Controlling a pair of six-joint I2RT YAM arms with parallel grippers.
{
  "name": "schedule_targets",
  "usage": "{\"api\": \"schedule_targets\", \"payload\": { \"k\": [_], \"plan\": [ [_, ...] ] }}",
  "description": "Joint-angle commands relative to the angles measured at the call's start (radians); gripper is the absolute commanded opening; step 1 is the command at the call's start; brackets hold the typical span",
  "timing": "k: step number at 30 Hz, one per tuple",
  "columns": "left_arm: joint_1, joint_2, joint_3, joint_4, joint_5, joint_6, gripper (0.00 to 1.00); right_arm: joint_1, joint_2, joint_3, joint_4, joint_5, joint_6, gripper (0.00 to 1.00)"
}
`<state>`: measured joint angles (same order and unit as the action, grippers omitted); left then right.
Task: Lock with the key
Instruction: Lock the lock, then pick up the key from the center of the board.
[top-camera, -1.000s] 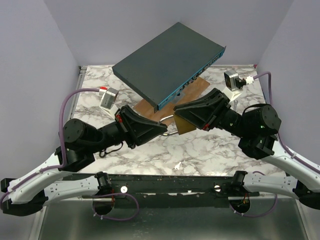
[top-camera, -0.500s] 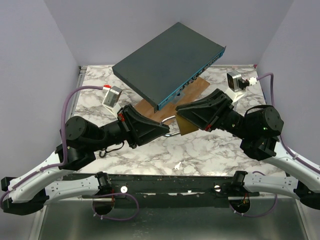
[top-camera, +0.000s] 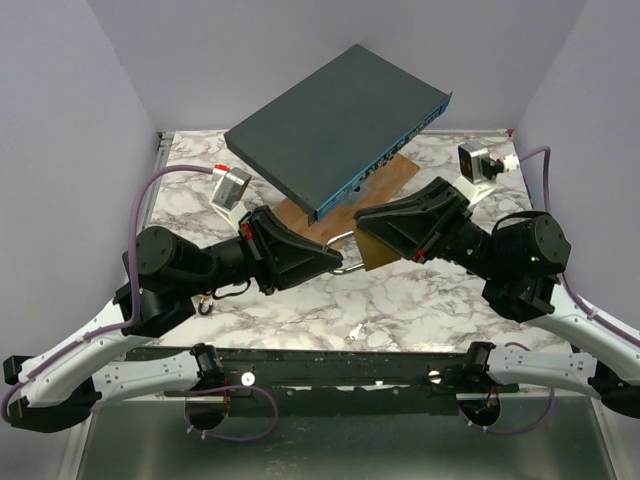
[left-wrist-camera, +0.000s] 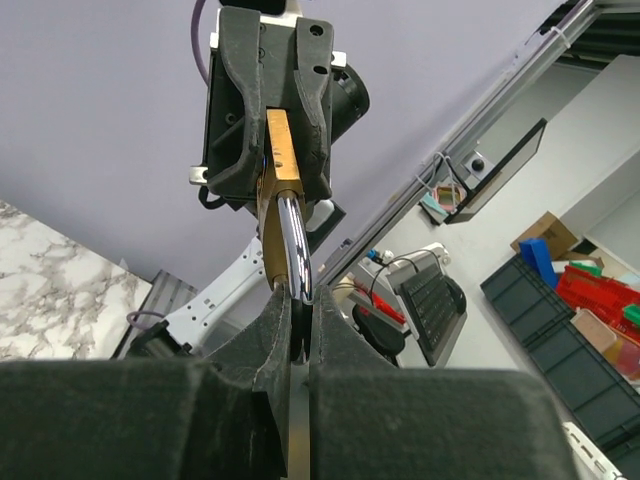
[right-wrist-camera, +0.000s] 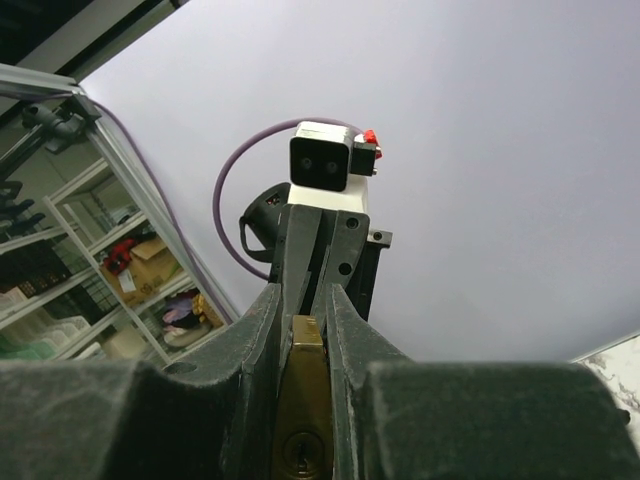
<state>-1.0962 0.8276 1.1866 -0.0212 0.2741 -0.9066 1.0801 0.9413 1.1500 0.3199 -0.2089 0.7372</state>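
Observation:
A brass padlock (top-camera: 372, 250) is held in the air over the marble table (top-camera: 420, 300), between my two grippers. My right gripper (top-camera: 362, 232) is shut on the brass body, and in the right wrist view the body (right-wrist-camera: 305, 400) sits between the fingers with its keyhole (right-wrist-camera: 300, 455) facing the camera. My left gripper (top-camera: 332, 260) is shut on the padlock's silver shackle (left-wrist-camera: 296, 240). In the left wrist view the left gripper (left-wrist-camera: 300, 312) grips the shackle just below the brass body (left-wrist-camera: 280, 160). I see no key in any view.
A dark flat box (top-camera: 335, 125) leans at the back over a brown wooden board (top-camera: 388, 182). A small white scrap (top-camera: 356, 331) lies on the table near the front edge. A dark looped object (top-camera: 205, 302) lies beside the left arm.
Both arms have shifted slightly, the left wrist moving a little right and back, with the padlock still held between them. Both grips are unchanged.

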Motion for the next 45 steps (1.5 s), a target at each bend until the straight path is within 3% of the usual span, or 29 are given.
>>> {"api": "schedule_targets", "payload": {
  "k": [1,13,18,22,23,26,28,32,34,36,40,45],
  "plan": [
    [0.001,0.232,-0.047,-0.059,-0.048,-0.060,0.00,0.094,0.148,-0.080,-0.259,-0.186,-0.047,0.01],
    [0.059,0.203,-0.074,-0.062,-0.085,-0.122,0.00,0.133,0.153,-0.088,-0.282,-0.137,-0.052,0.01],
    [0.062,0.200,-0.051,-0.062,-0.073,-0.078,0.00,0.137,0.144,-0.086,-0.303,-0.110,-0.059,0.01],
    [0.062,0.148,-0.094,-0.061,-0.075,0.013,0.00,0.138,0.101,-0.077,-0.375,0.006,-0.078,0.02],
    [0.062,0.123,-0.115,-0.056,-0.082,0.035,0.00,0.137,0.086,-0.077,-0.392,0.037,-0.083,0.11],
    [0.063,0.060,-0.148,-0.059,-0.087,0.095,0.00,0.137,0.036,-0.087,-0.424,0.139,-0.111,0.51],
    [0.059,0.020,-0.164,-0.069,-0.093,0.124,0.00,0.137,0.003,-0.094,-0.463,0.252,-0.118,0.62],
    [0.058,-0.032,-0.201,-0.125,-0.131,0.137,0.00,0.137,-0.042,-0.088,-0.635,0.601,-0.078,0.73],
    [0.058,-0.042,-0.238,-0.144,-0.150,0.125,0.00,0.136,-0.044,-0.073,-0.782,0.824,0.013,0.80],
    [0.058,-0.045,-0.287,-0.137,-0.168,0.104,0.00,0.137,-0.039,-0.067,-0.898,0.951,0.077,0.87],
    [0.058,0.005,-0.373,-0.086,-0.167,0.043,0.00,0.137,0.012,-0.068,-1.029,1.037,0.150,0.95],
    [0.067,0.101,-0.466,0.006,-0.117,-0.026,0.00,0.134,0.092,-0.109,-1.115,0.977,0.253,0.97]
  ]
}}
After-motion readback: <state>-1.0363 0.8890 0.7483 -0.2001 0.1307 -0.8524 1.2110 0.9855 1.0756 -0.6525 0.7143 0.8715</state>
